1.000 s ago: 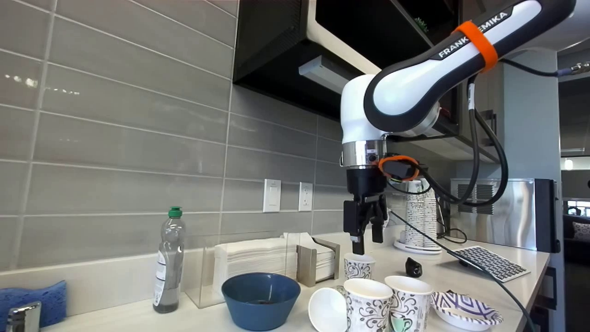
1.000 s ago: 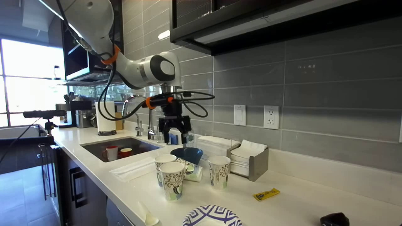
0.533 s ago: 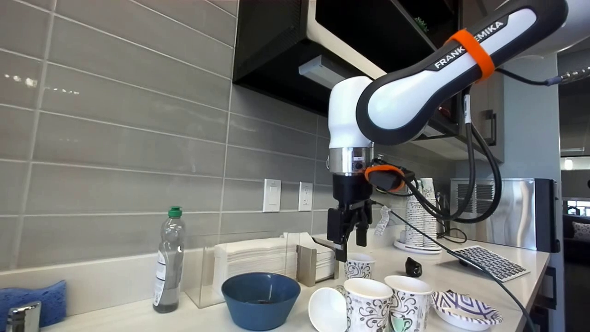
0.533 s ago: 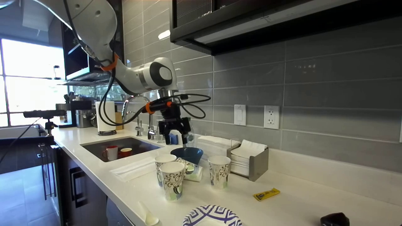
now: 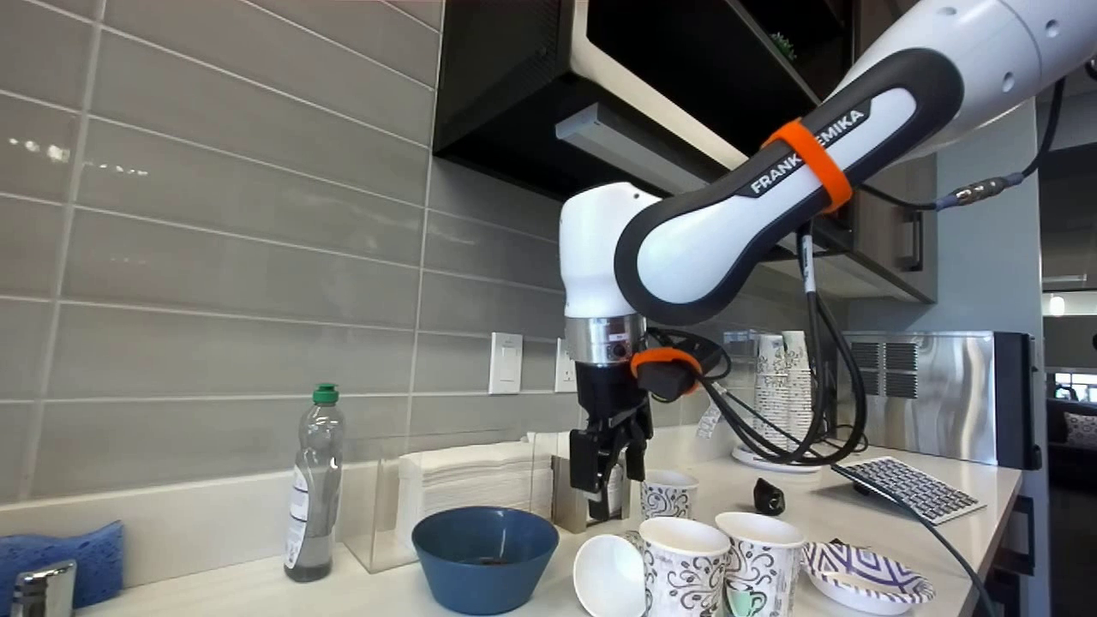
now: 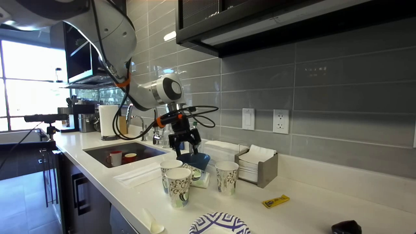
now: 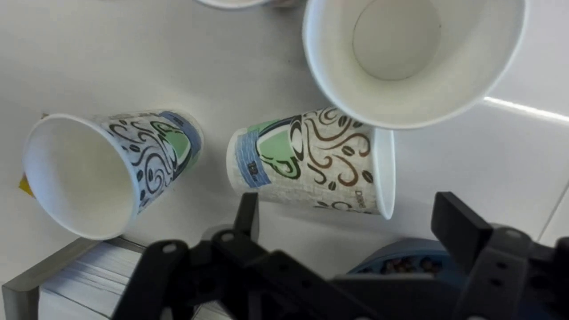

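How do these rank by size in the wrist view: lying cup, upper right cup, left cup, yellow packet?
Upper right cup, perhaps only through nearness.
Lying cup, left cup: too alike to rank.
Yellow packet, mostly hidden.

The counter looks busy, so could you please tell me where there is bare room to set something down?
Bare counter lies between the yellow packet and the black object, and more between the sponge and the bottle. It is crowded below the gripper, where paper cups, the blue bowl and the napkin holder sit close together.
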